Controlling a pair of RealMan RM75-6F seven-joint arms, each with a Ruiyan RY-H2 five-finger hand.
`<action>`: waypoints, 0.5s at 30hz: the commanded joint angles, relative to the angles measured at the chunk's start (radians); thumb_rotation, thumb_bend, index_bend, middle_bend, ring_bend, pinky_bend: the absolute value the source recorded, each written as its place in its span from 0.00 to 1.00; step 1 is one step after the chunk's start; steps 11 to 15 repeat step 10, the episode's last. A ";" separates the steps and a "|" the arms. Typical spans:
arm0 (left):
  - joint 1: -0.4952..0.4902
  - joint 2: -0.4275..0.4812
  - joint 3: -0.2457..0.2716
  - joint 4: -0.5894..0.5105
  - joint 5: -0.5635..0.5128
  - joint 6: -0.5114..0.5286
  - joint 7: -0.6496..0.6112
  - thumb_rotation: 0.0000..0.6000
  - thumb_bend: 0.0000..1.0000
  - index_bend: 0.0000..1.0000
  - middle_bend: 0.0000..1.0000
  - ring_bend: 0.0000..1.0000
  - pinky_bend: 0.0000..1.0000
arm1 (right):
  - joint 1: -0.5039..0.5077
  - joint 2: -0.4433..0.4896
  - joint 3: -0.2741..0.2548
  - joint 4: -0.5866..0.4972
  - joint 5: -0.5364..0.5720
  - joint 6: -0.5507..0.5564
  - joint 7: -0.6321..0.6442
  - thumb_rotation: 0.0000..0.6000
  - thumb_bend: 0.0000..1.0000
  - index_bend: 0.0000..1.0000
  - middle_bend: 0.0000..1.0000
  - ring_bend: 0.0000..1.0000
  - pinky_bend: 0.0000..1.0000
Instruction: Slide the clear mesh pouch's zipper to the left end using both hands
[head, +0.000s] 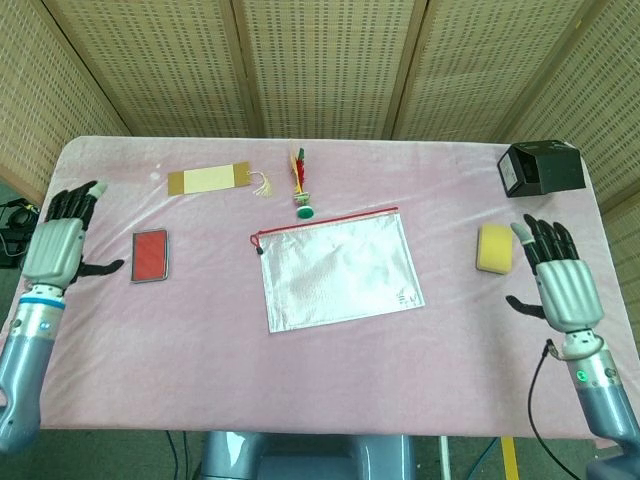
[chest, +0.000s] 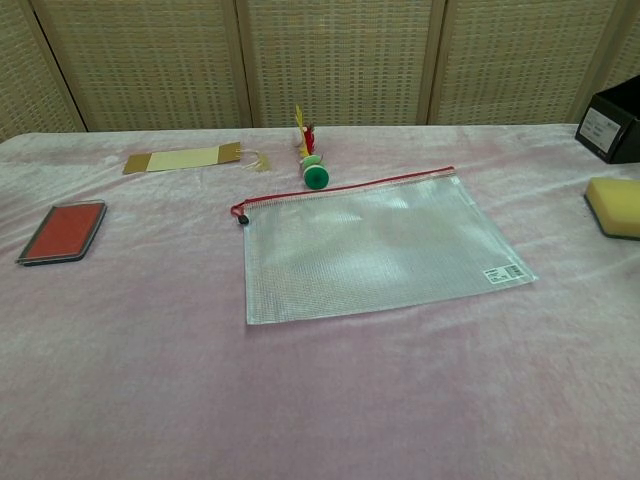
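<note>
I am holding my left robot hand (head: 60, 240) up at the left edge of the counter (head: 350, 350), fingers spread apart and grasping nothing. My right robot hand (head: 560, 275) is hanging released in the same way near the right edge, fingers splayed with nothing in them. Neither one is showing in the chest view.

The clear mesh pouch (head: 338, 270) is lying flat in the middle of the pink-covered counter, well apart from both of my hands. Its red zipper strip (head: 330, 221) is running along the far edge, and the zipper pull (chest: 240, 219) is sitting at the left end of that strip.

A small green-based toy with red and yellow feathers (head: 300, 185) is lying just beyond the pouch's far edge. A tan bookmark with a tassel (head: 212, 180) is resting further left. A red flat case (head: 150, 256) is lying between the pouch and my left hand. A yellow sponge (head: 494, 247) is sitting near my right hand, and a black box (head: 541, 168) is standing in the far right corner
</note>
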 joint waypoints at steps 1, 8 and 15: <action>0.130 0.045 0.090 -0.070 0.102 0.124 0.031 1.00 0.00 0.00 0.00 0.00 0.00 | -0.090 0.014 -0.067 0.018 -0.060 0.082 -0.046 1.00 0.00 0.00 0.00 0.00 0.00; 0.276 0.018 0.161 -0.026 0.266 0.254 -0.028 1.00 0.00 0.00 0.00 0.00 0.00 | -0.188 0.004 -0.113 0.007 -0.109 0.170 -0.097 1.00 0.00 0.00 0.00 0.00 0.00; 0.299 0.016 0.171 -0.023 0.293 0.268 -0.019 1.00 0.00 0.00 0.00 0.00 0.00 | -0.209 0.000 -0.118 0.008 -0.123 0.191 -0.093 1.00 0.00 0.00 0.00 0.00 0.00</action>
